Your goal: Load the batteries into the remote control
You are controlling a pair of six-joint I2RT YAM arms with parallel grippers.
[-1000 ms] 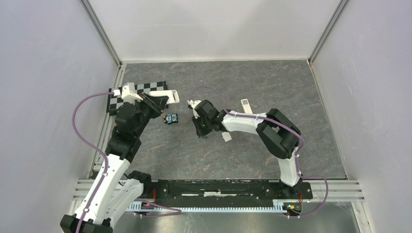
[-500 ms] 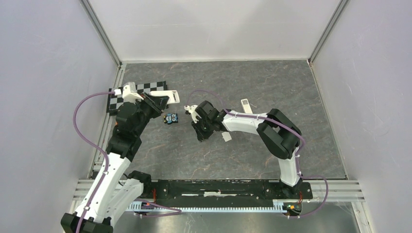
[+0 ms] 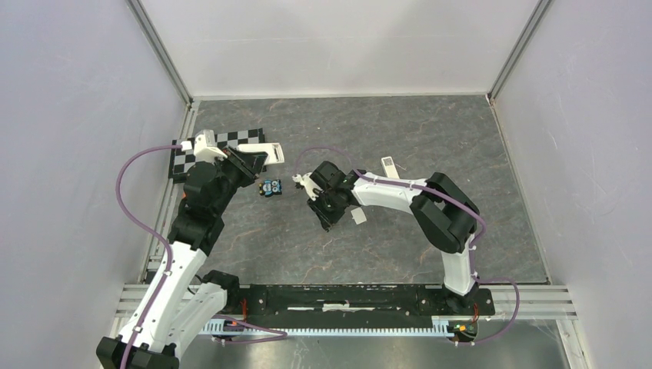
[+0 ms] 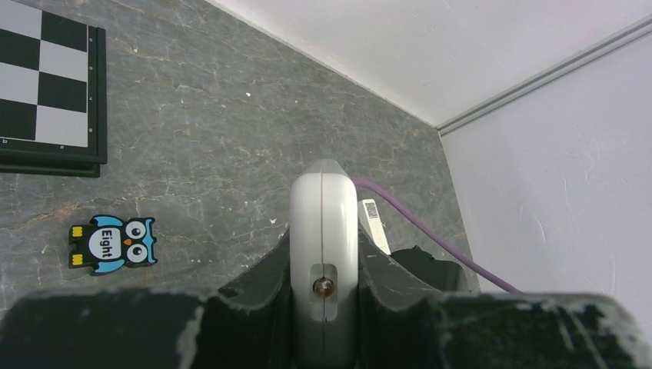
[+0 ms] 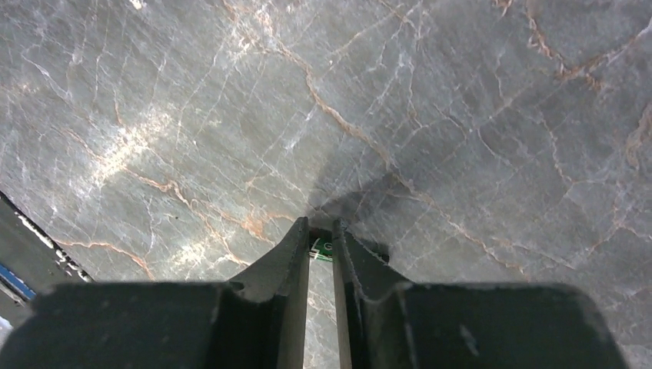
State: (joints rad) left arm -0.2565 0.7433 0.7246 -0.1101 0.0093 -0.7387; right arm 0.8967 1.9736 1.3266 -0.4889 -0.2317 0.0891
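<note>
My left gripper (image 3: 247, 162) is shut on the white remote control (image 3: 259, 151) and holds it off the table at the back left. In the left wrist view the remote (image 4: 324, 223) stands edge-on between the fingers of that gripper (image 4: 324, 265), with a small hole in its near end. My right gripper (image 3: 330, 218) is low over the middle of the table. In the right wrist view its tips (image 5: 321, 234) are just over a small green-marked battery (image 5: 321, 248) on the stone surface. No other battery shows.
A blue owl sticker (image 3: 269, 187) lies between the two grippers and shows in the left wrist view (image 4: 112, 244). A checkerboard (image 3: 188, 156) lies at the left edge. A small white piece (image 3: 358, 217) lies beside the right gripper. A white labelled strip (image 3: 389, 166) lies behind it.
The right wrist has turned and shifted slightly right and nearer over the table. The left arm and the remote have not moved.
</note>
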